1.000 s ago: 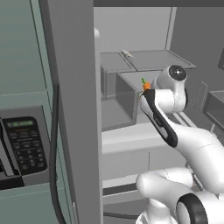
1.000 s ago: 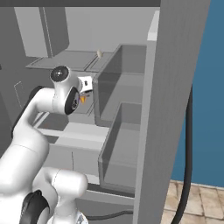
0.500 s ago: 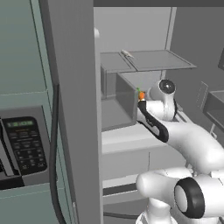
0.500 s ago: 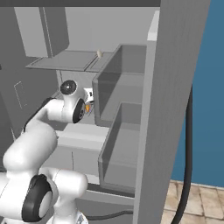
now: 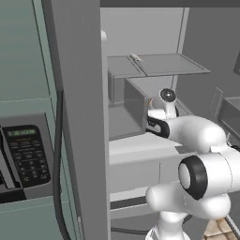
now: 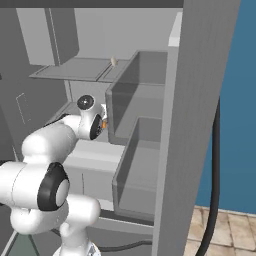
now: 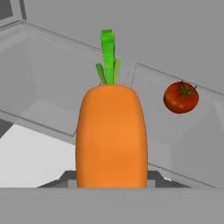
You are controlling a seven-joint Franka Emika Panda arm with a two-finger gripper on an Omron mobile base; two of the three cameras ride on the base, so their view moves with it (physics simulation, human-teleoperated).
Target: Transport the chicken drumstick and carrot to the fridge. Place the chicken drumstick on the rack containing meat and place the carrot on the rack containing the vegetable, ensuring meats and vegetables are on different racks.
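My gripper [image 7: 111,178] is shut on the carrot [image 7: 111,135], a bright orange root whose green tuft points away from the hand. A red tomato [image 7: 181,97] lies on a pale grey rack [image 7: 192,144] of the fridge [image 5: 140,33], just beyond the carrot and to its right. From the base views the hand reaches into the open fridge at mid height, with the carrot [image 5: 150,101] showing as an orange speck at the wrist [image 6: 104,125]. The chicken drumstick is out of view.
A flat upper shelf [image 5: 173,65] carries a small pale item [image 5: 136,57]. A clear bin [image 5: 129,101] stands left of the hand. Door bins [image 6: 145,165] hang on the right. The open door's edge [image 5: 79,117] and a black keypad [image 5: 28,154] lie to the left.
The arm has dropped lower and stretched further into the fridge. The carrot has gone down and inward with it, still in the gripper.
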